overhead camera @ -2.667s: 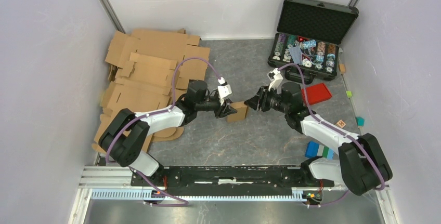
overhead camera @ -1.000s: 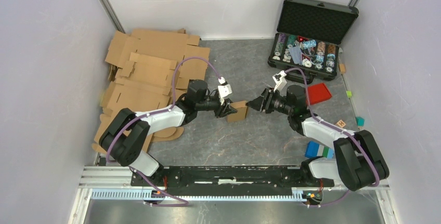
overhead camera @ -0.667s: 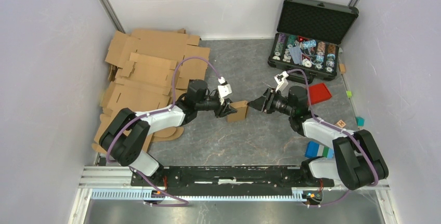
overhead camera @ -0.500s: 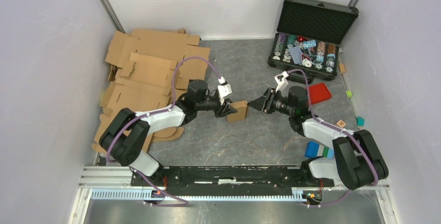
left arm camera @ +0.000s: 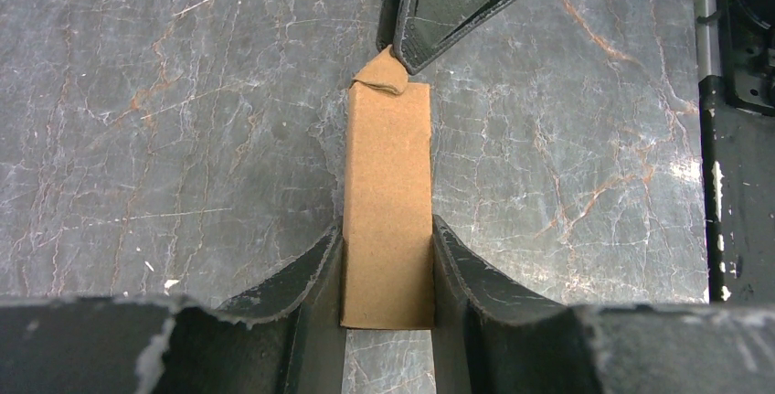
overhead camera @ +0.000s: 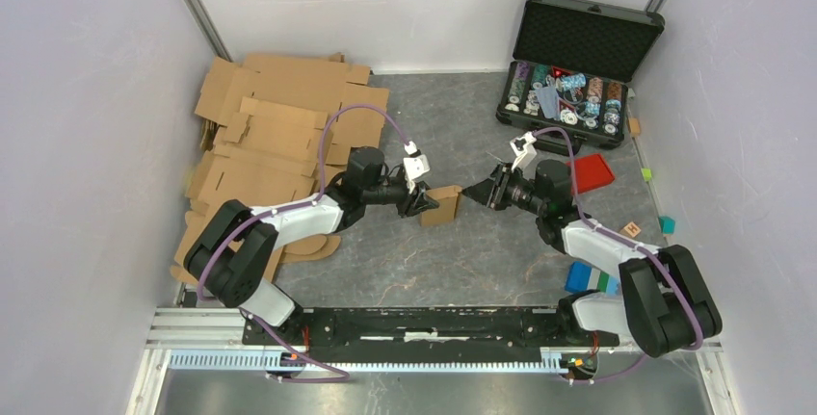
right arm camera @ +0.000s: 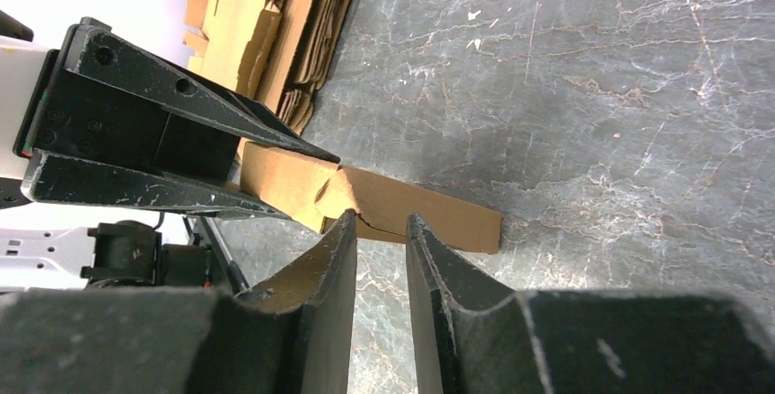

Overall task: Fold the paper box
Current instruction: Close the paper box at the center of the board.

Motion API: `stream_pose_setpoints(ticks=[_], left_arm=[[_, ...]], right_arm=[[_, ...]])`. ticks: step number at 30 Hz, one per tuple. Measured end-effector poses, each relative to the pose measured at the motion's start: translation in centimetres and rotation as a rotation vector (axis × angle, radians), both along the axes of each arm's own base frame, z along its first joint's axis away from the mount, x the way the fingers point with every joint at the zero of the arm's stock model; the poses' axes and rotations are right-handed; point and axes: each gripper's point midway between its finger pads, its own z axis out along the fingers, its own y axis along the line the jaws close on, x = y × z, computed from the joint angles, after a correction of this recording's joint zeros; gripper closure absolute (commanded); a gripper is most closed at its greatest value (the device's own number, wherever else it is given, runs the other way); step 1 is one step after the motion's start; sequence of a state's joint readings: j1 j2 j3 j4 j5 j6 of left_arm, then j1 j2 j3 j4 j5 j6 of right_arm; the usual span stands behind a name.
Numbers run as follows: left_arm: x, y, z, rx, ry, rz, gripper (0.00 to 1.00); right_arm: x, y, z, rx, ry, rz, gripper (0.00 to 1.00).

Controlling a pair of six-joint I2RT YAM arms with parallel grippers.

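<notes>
The paper box [overhead camera: 443, 205] is a small brown cardboard box held above the grey table at the centre. My left gripper [overhead camera: 424, 205] is shut on its left end. In the left wrist view the box [left arm camera: 387, 202] sits tight between the two fingers of that gripper [left arm camera: 387, 229], and a crumpled flap [left arm camera: 382, 74] shows at the far end. My right gripper [overhead camera: 470, 191] points at the box from the right, its tips touching that flap. In the right wrist view its jaws [right arm camera: 379, 218] stand a narrow gap apart with nothing between them, against the box [right arm camera: 439, 211].
Several larger cardboard sheets [overhead camera: 279, 136] are piled at the back left. An open black case [overhead camera: 573, 68] with chips stands at the back right, with a red lid [overhead camera: 590, 172] just in front of it. Blue blocks [overhead camera: 590, 278] and small cubes [overhead camera: 632, 229] lie near the right arm.
My right gripper has narrowed its jaws and brought its tips up to the box's right end flap. My left gripper has held the box still.
</notes>
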State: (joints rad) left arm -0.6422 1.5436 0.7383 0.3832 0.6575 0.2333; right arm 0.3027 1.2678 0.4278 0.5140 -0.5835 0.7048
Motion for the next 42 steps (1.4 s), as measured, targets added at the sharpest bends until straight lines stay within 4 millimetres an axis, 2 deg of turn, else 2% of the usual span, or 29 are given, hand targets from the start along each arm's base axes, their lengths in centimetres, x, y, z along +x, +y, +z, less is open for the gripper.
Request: stream_pose_setpoints(ticks=[15, 23, 33, 38, 39, 40, 42], left_arm=[[0.1, 0.1, -0.1, 0.003, 0.005, 0.002, 0.71], [0.0, 0.1, -0.1, 0.002, 0.006, 0.0, 0.71], [0.0, 0.1, 0.0, 0.0, 0.007, -0.004, 0.71], [-0.2, 0.0, 0.0, -0.003, 0.012, -0.016, 0.71], [-0.3, 0.0, 0.0, -0.003, 0.013, -0.018, 0.71], [-0.3, 0.0, 0.0, -0.003, 0.014, -0.019, 0.71], [-0.4, 0.0, 0.0, -0.004, 0.015, -0.022, 0.71]], right_arm=[[-0.1, 0.6, 0.0, -0.061, -0.082, 0.021, 0.66], [-0.2, 0.4, -0.9, -0.115, -0.091, 0.012, 0.69], [-0.3, 0.9, -0.6, -0.12, -0.115, 0.024, 0.69], [-0.7, 0.7, -1.2, -0.165, -0.195, 0.013, 0.73], [-0.9, 0.5, -1.3, -0.179, -0.221, 0.006, 0.75], [-1.1, 0.2, -1.4, -0.198, -0.25, -0.002, 0.82], [-1.4, -0.4, -2.0, -0.239, -0.304, -0.019, 0.83]])
